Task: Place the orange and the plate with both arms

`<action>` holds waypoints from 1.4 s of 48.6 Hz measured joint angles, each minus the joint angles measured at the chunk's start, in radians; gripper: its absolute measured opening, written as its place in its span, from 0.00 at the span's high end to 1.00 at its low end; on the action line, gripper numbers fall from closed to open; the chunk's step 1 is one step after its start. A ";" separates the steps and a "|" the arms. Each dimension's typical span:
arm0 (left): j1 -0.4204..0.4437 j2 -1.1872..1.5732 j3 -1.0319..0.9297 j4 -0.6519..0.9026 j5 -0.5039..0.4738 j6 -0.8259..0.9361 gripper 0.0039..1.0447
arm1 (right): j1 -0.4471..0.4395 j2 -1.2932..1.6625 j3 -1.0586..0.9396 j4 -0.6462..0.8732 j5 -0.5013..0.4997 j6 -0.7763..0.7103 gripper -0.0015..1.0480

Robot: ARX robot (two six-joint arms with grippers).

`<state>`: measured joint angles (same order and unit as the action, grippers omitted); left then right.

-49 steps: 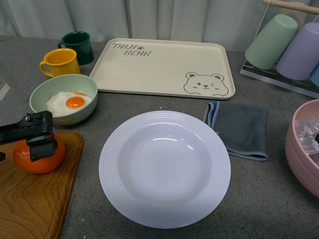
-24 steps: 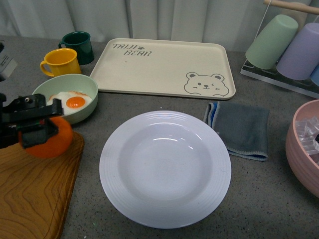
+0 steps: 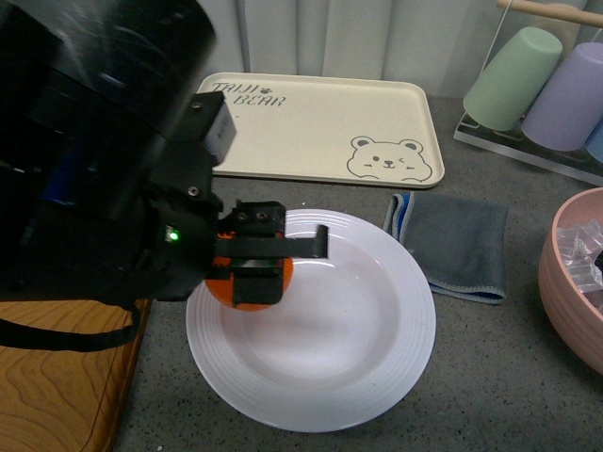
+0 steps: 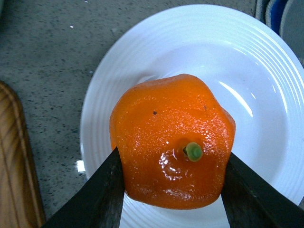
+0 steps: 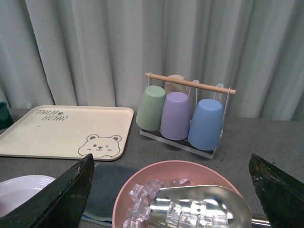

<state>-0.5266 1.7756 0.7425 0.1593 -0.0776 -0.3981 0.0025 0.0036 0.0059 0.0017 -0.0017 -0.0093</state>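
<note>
1. The bench [image 3: 528, 377] carries the plate [image 3: 367, 367] at its middle, in front of the bear-print tray [image 3: 320, 122] and just beside the grey cloth [image 3: 457, 240].
2. The left arm [image 3: 94, 151] is stretched in from the left side, and much of that side of the bench is hidden by it.
3. The orange [image 4: 171, 137] is held over the left part of the plate's well, stem dot turned toward the wrist camera. Whether the plate is already touched by it cannot be told.
4. The left pincer [image 4: 173, 190] is closed on the orange, one finger pressed to each flank. The right pincer [image 5: 168, 199] is spread wide, nothing is gripped by it, and it is kept near the pink ice bowl [image 5: 142, 183], well apart from the plate.
5. The step in hand is judged to be the delivery of the orange to the plate. A short lowering is called for next, then a release once the fruit is borne by the well; some rolling on the glossy slope is to be expected.
6. Half a second ago the orange was carried at the far edge of the wooden board [image 3: 57, 377]; it has since been brought across to the plate, which has not been shifted.
</note>
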 joint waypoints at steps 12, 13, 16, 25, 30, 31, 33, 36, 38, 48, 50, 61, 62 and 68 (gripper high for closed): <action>-0.043 0.132 0.066 0.025 -0.009 -0.001 0.55 | 0.000 0.000 0.000 0.000 0.000 0.000 0.09; -0.043 0.136 0.067 0.025 -0.008 -0.001 0.55 | 0.000 0.000 0.000 0.000 0.000 0.000 0.09; -0.043 0.147 0.072 0.024 -0.005 0.000 0.55 | 0.000 0.000 0.000 0.000 0.000 0.000 0.09; -0.046 0.167 0.087 0.021 -0.011 0.004 0.55 | 0.000 0.000 0.000 0.000 0.000 0.000 0.09; -0.047 0.177 0.089 0.022 -0.017 0.006 0.40 | 0.000 0.000 0.000 0.000 0.000 0.000 0.09; -0.047 0.177 0.089 0.022 -0.017 0.006 0.36 | 0.000 0.000 0.000 0.000 0.000 0.000 0.09; -0.047 0.175 0.090 0.017 -0.014 0.004 0.28 | 0.000 0.000 0.000 0.000 0.000 0.000 0.09; -0.045 0.166 0.090 0.017 0.000 -0.001 0.17 | 0.000 0.000 0.000 0.000 0.000 0.000 0.09; -0.045 0.153 0.087 0.018 0.002 -0.001 0.10 | 0.000 0.000 0.000 0.000 0.000 0.000 0.09; -0.029 0.020 0.034 0.050 -0.035 -0.008 0.06 | 0.000 0.000 0.000 0.000 0.000 0.000 0.09; -0.031 0.006 -0.005 0.154 -0.118 0.033 0.09 | 0.000 0.000 0.000 0.000 0.000 0.000 0.09; 0.052 -0.008 -0.354 1.048 -0.373 0.305 0.40 | 0.000 0.000 0.000 0.000 0.002 0.000 0.09; 0.069 -0.031 -0.377 1.098 -0.365 0.319 0.44 | 0.000 0.001 0.000 -0.001 0.002 0.000 0.09; 0.152 -0.210 -0.498 1.168 -0.285 0.367 0.68 | 0.000 0.000 0.000 -0.001 0.000 0.000 0.09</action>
<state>-0.3748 1.5658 0.2447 1.3277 -0.3630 -0.0307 0.0025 0.0036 0.0059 0.0006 -0.0017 -0.0097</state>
